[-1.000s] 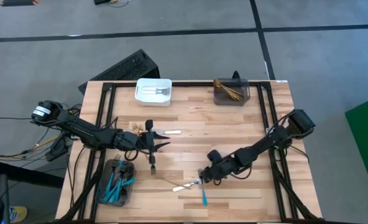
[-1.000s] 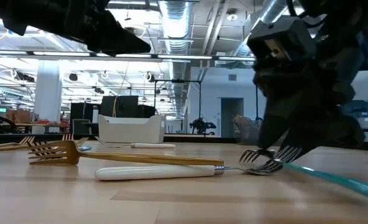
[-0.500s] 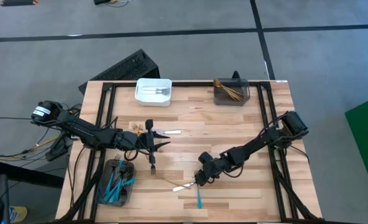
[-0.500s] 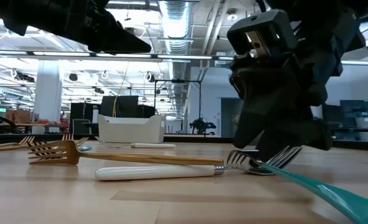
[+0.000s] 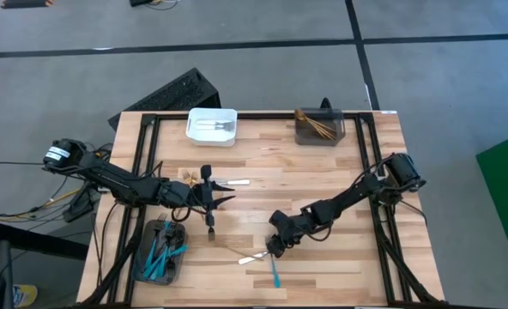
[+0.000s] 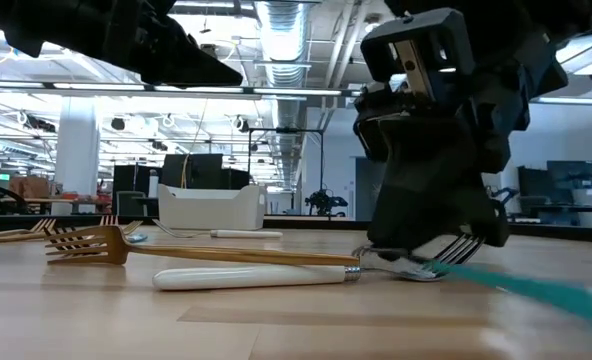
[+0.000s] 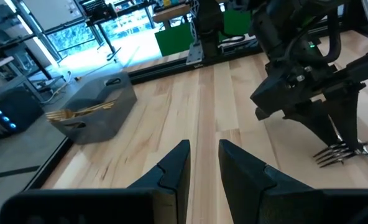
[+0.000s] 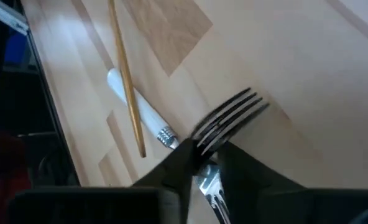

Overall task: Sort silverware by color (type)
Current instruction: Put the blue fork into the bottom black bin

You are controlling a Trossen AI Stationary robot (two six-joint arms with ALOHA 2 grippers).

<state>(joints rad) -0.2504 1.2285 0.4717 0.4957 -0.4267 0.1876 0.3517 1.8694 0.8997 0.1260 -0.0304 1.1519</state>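
- From above, I see my right tool (image 5: 274,246) low over the front middle of the wooden bench (image 5: 323,172).
- Its two dark fingers (image 8: 178,163) pinch the neck of a silver fork (image 8: 229,117), tines pointing away from the wrist.
- That fork's blue handle (image 5: 274,273) trails toward the bench's front edge.
- Just beside it lie a white-handled utensil (image 6: 251,277) and a gold fork (image 6: 126,246), the gold one crossing over the white.
- My left tool (image 5: 213,198) hovers left of centre; its fingers (image 7: 171,171) stand slightly apart around nothing.
- Blue-handled pieces (image 5: 161,253) fill a dark bin (image 5: 144,262) at front left.
- A white bin (image 5: 212,126) holds silver pieces; a grey bin (image 5: 319,129) holds gold ones.
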